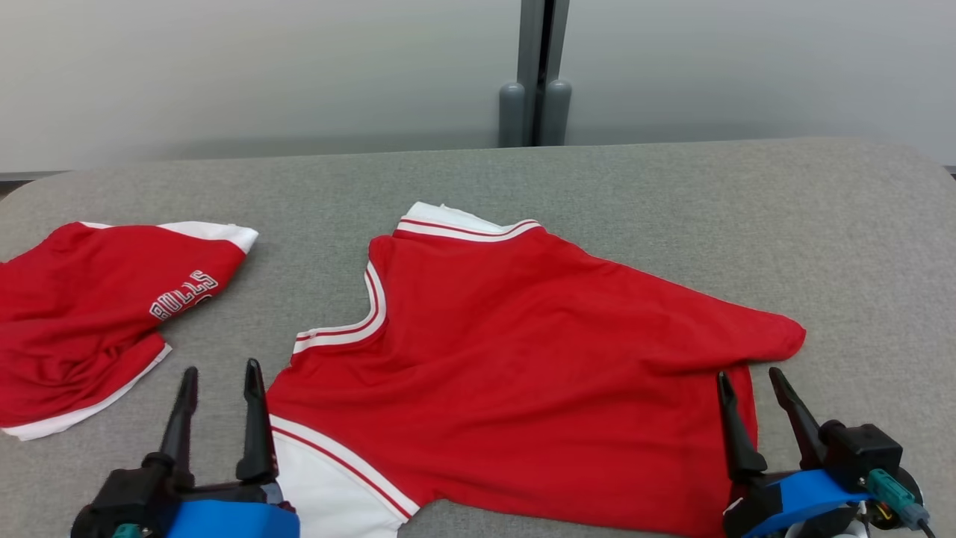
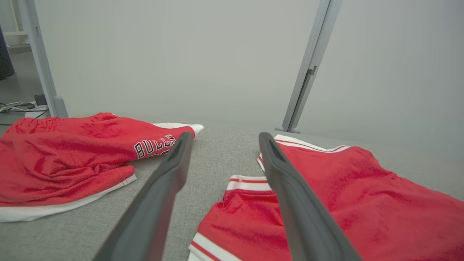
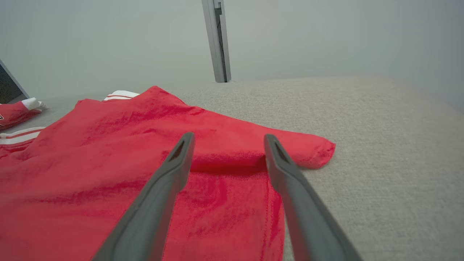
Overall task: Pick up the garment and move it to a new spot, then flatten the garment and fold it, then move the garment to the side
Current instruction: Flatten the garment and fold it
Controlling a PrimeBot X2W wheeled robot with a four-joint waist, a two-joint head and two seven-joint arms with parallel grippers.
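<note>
The red jersey [image 1: 515, 359] lies in the middle of the worktop [image 1: 747, 194], its longer spread running left to right. Both end effectors have their fingers apart and hold nothing. The left end effector [image 1: 222, 370] sits just beside the near-left corner, and the right end effector [image 1: 749, 373], the nearer, is over the right edge. The right wrist view shows a folded-over flap [image 3: 253, 148] ahead. The left wrist view shows red shorts [image 2: 72, 156] lettered BULLS.

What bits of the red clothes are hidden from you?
- Jersey: bottom edge cut off, head view; underside hidden against the table.
- Other red garment: left part cut off by head view's edge.
- Print below BULLS lettering: partly covered by left gripper's finger, left wrist view.
</note>
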